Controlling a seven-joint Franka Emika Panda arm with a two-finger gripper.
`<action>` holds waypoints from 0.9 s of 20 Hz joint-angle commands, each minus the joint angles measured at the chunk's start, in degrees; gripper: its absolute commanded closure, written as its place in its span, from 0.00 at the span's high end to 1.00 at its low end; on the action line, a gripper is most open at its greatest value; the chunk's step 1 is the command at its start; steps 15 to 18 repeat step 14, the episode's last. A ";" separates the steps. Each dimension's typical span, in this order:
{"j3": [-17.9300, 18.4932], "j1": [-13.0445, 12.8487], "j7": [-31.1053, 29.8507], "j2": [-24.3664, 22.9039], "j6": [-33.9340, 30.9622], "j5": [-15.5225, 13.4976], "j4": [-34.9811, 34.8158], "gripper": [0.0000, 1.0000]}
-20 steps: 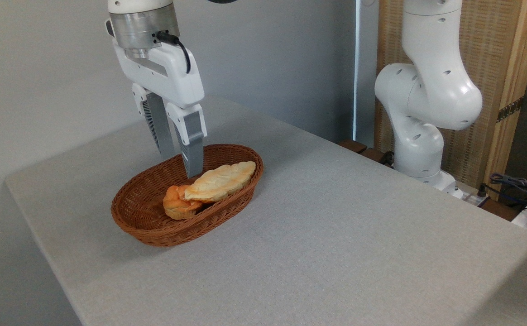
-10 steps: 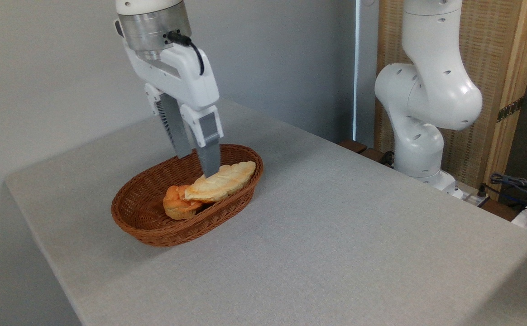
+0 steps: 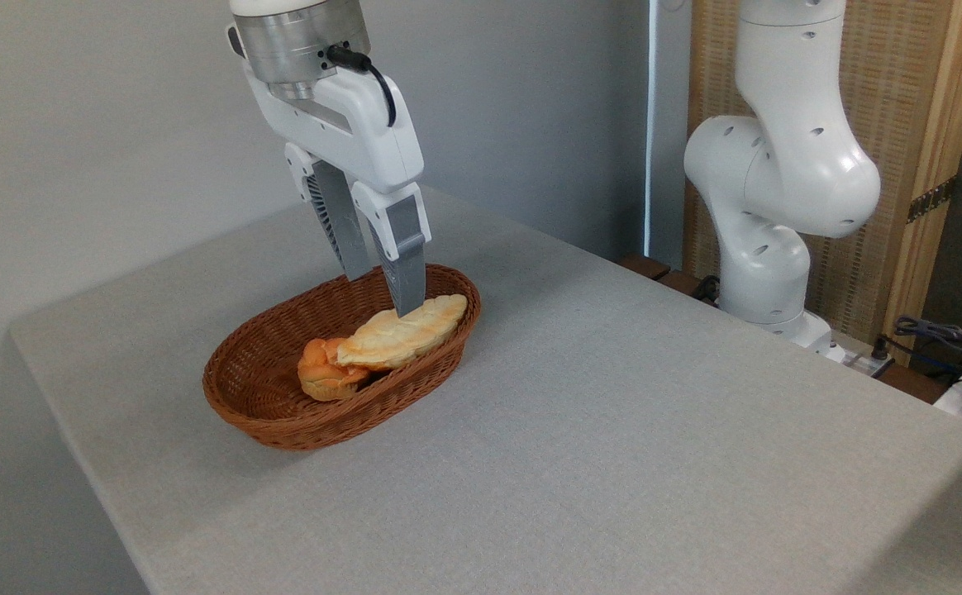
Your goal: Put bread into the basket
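Camera view: the gripper (image 3: 384,295), fingers parted and empty, hangs over the far right end of the basket (image 3: 283,421), where the bread (image 3: 402,332) lies, its tips clear of the bread (image 3: 324,373), so the task looks done.

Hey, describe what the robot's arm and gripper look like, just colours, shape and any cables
The arm is glossy white, with rounded, bulbous joints and small dark dimples. At the wrist sits a silver metal cylinder with a black cable plugged in. The gripper has a white, boxy body and two long grey fingers; one shows ribbing.
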 commanded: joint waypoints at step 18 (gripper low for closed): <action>1.16 -0.89 -2.43 -0.33 5.43 -2.27 -0.45 1.00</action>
